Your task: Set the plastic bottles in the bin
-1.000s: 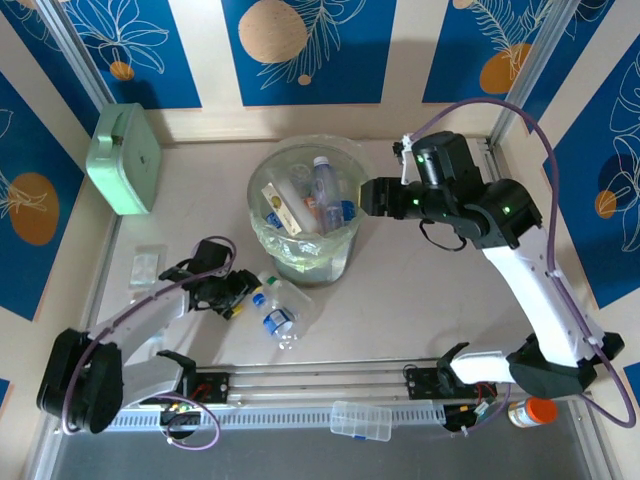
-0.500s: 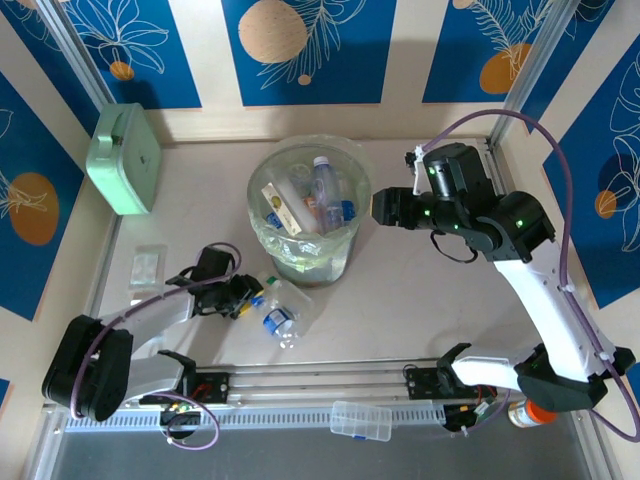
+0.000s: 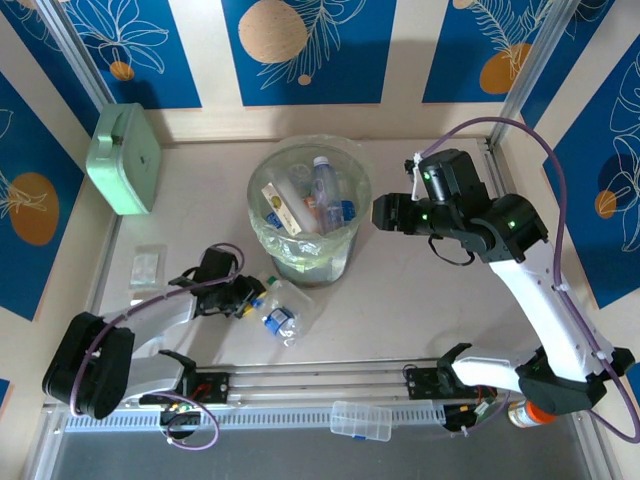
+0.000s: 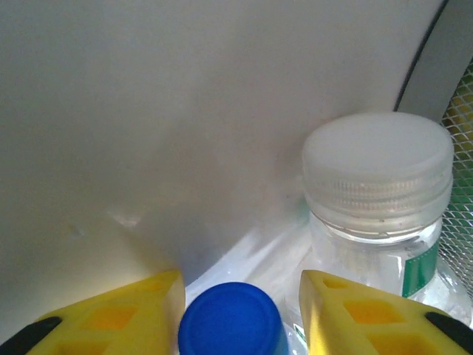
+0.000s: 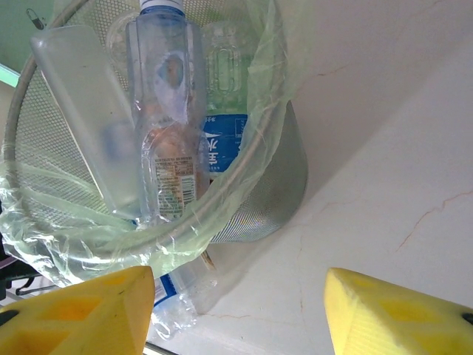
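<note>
**Top external view:** the bin (image 3: 330,262) stands mid-table and holds several plastic bottles (image 3: 322,185). Two more lie on the table just beside its near-left wall, a blue-capped bottle (image 3: 278,319) and a white-capped bottle (image 3: 287,294). We see the left gripper (image 3: 245,298) laid low at their cap ends, as a sideways grasp requires. The right gripper (image 3: 383,212) hangs just right of the bin's rim, apart from any bottle. A mint-green case (image 3: 122,160) stands well apart at far left. **Left wrist view:** the fingers (image 4: 118,318) straddle the blue cap with a narrow gap on one side, so we judge them partly spread and not clamped. The white-capped bottle lies just beside the blue-capped one and may crowd the closing finger. **Right wrist view:** the right gripper's fingers (image 5: 81,303) stand wide and carry nothing, looking down on the bagged rim and the bottles inside. We judge this arm is held clear so that the left can lift its load over.
</note>
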